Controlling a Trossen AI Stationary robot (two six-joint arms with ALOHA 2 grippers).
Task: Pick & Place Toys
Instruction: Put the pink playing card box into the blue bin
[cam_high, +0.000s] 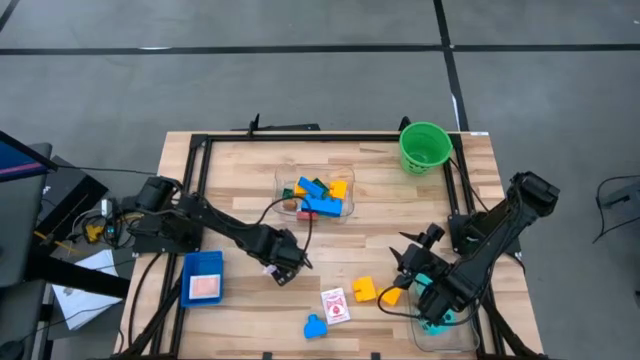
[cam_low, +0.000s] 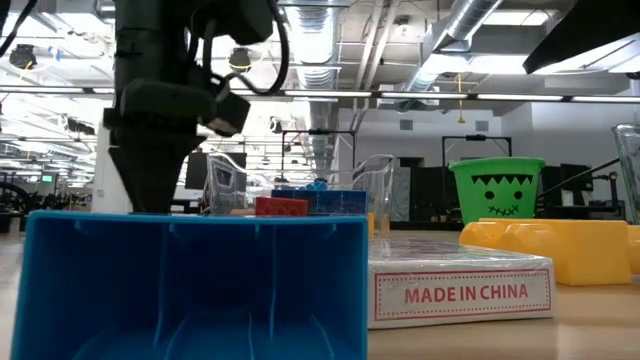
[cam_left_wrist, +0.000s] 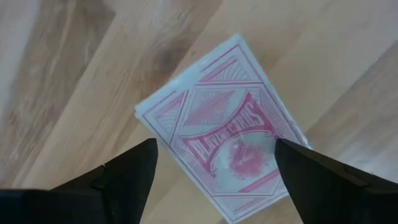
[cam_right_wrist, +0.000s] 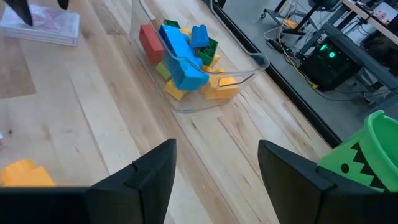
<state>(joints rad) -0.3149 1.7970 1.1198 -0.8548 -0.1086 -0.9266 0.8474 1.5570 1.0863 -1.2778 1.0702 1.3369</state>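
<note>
Left wrist view, card pack (cam_left_wrist: 227, 146) between open jaws

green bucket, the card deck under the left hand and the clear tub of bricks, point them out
green bucket (cam_high: 424, 147), high view, on its rim
card deck (cam_left_wrist: 233, 140), left wrist view, on the middle of its red-printed face
clear tub of bricks (cam_right_wrist: 245, 73), right wrist view, on its clear wall

My table (cam_high: 240, 190) is pale, matt, planked wood with visible grain. The card pack (cam_left_wrist: 227, 134) below my left fingers (cam_left_wrist: 127, 177) is glossy, film-wrapped paper. The clear tub (cam_right_wrist: 242, 71) and bricks (cam_right_wrist: 180, 53) look like smooth plastic.
</note>
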